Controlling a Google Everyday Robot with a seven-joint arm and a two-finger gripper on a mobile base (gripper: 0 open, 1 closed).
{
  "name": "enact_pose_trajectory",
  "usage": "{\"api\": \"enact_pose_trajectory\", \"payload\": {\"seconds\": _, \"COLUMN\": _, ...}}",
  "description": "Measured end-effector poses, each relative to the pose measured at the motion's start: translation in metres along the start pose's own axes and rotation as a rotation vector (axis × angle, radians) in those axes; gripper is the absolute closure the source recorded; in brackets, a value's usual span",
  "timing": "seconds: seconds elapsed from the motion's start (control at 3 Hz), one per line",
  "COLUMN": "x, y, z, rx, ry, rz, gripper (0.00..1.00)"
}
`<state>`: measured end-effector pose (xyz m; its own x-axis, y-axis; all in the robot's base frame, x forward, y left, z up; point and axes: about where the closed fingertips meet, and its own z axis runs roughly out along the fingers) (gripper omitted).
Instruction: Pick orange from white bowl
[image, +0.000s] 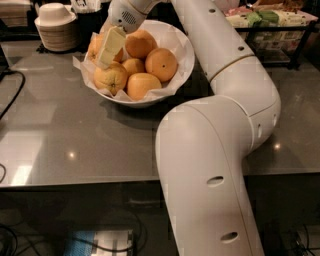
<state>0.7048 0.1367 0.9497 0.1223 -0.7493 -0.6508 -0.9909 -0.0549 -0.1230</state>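
Surface: glossy grey table (75, 135) | back centre: white bowl (186, 50) standing on it | far left corner: stack of small beige bowls (56, 30) | left edge: black cable (15, 95) | far right: black wire rack (280, 47) | gripper (111, 47): over the bowl's left side

Counter (60, 145): carries all items.
Bowl (186, 50): on the counter, rear, left of centre, with a paper lining (80, 65) inside it.
Orange (94, 47): in the bowl at left rear, partly hidden behind the tool.
Five other oranges (161, 64): in the bowl, to its right and front.
Tool (106, 56): over the bowl's left side, against the orange.
Arm (210, 150): in front and to the right of the bowl.
Stack of small bowls (55, 27): behind and left of the bowl, apart from it.
Rack (272, 37): far right rear.
Cable (12, 97): on the counter, left edge.
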Motion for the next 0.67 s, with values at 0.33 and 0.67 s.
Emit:
{"api": "enact_pose_trajectory", "payload": {"seconds": 0.33, "x": 0.0, "y": 0.0, "z": 0.0, "rx": 0.0, "ry": 0.0, "rz": 0.0, "gripper": 0.65}}
{"api": "enact_pose_trajectory", "payload": {"seconds": 0.67, "x": 0.0, "y": 0.0, "z": 0.0, "rx": 0.0, "ry": 0.0, "rz": 0.0, "gripper": 0.88}}
